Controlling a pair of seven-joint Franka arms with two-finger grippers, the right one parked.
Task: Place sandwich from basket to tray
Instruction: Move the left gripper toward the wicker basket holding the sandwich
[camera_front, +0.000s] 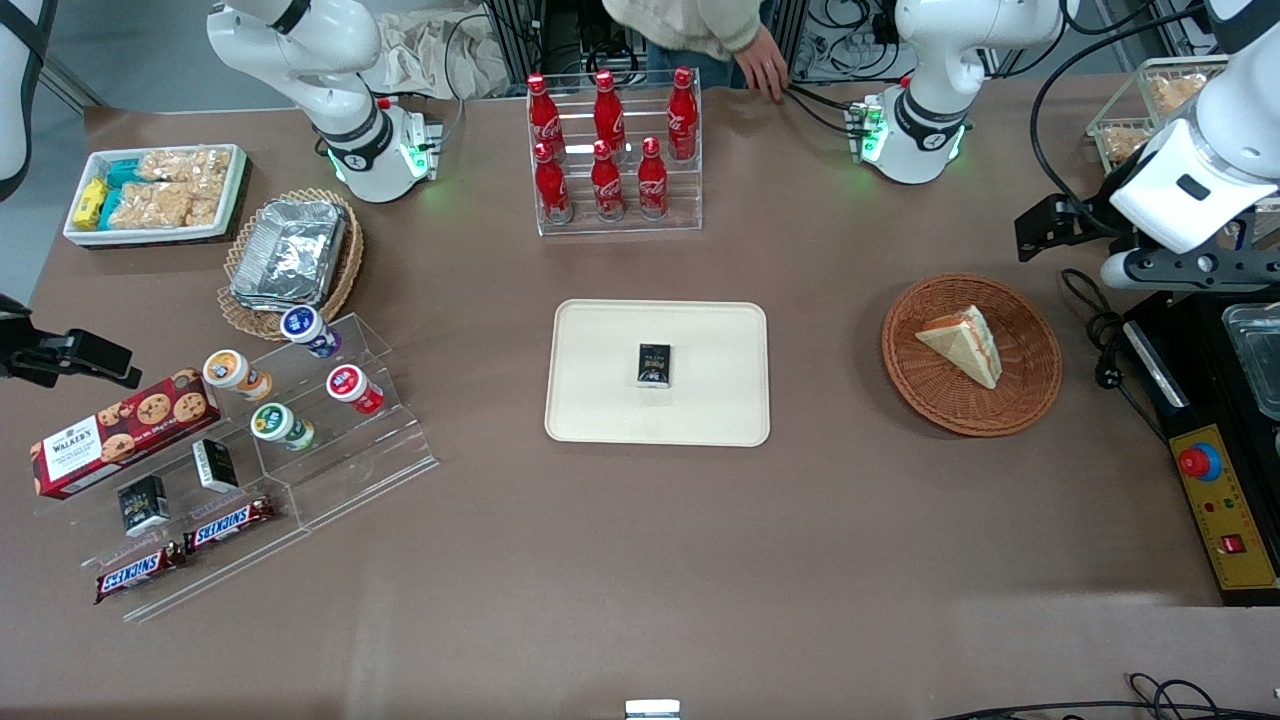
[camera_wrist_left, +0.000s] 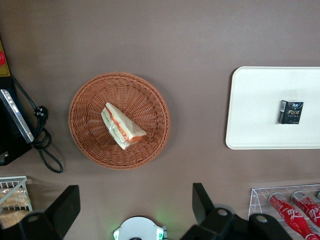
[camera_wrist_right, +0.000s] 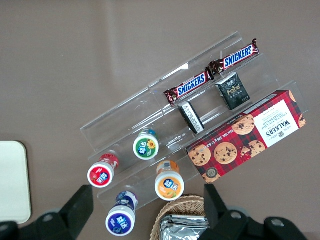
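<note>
Hovering high with my gripper spread wide and holding nothing, I look straight down on the sandwich lying below me in the round reddish-brown basket. It is a pale bread wedge, a stripe of orange-red filling showing along its cut edge. My fingers are cut off at the frame's edge. The wedge's long axis lies slantwise across the basket floor. Well apart from me, the cream tray carries a small dark box.
</note>
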